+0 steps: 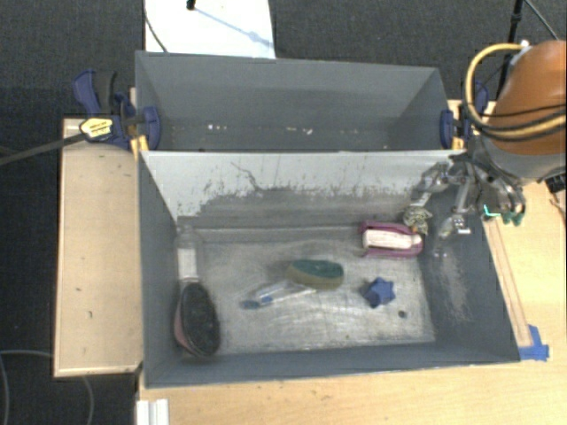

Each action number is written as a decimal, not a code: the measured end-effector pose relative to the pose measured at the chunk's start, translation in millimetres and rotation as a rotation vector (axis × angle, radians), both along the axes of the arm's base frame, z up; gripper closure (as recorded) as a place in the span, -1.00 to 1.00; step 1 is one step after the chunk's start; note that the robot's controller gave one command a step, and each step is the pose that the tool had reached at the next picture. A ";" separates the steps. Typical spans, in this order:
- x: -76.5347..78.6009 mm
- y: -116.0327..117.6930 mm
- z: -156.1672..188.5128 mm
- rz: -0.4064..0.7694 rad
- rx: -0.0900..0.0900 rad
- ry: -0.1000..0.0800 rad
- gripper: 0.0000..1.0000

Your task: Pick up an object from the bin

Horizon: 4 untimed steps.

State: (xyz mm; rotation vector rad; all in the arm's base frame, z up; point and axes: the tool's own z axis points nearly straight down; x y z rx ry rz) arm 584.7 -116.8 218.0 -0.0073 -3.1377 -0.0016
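Down at the near left corner of the grey bin (pixel 292 104) we have a dark oval brush (pixel 197 319), lying lengthwise along the left wall, and just beyond it a small pale tube (pixel 186 260) tucked against that same wall. Moving across the near floor to the right, there's a little blue lump (pixel 379 291) sitting on its own, well clear of the brush. Centre of the floor now: a slim clear stick with a blue tip (pixel 276 295), lying at a slant, and right beside its upper end a green oval pad (pixel 317 273), so close that I can't say whether the two touch. Further back and to the right, the one to watch: a pink-and-white block (pixel 390 239), lying flat near the foot of the far slope, on the right side of the floor. And here's the arm, in from the right, with the jaws hanging just at that block's right end, low against the right wall. Whether the jaws are spread or pressed together, I cannot tell, and nothing shows between them. Behind them, over the rim, sits the orange cover (pixel 532 96) with its yellow cable (pixel 483 69) looping above.
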 end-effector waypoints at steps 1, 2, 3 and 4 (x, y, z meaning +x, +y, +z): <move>-28.6 30.7 -117.8 0.226 0.002 0.000 -1.00; -83.1 38.8 -133.8 0.224 -0.008 -0.048 -1.00; -75.3 40.1 -127.9 0.232 -0.011 -0.071 1.00; -84.5 38.8 -11.0 0.232 -0.003 -0.013 1.00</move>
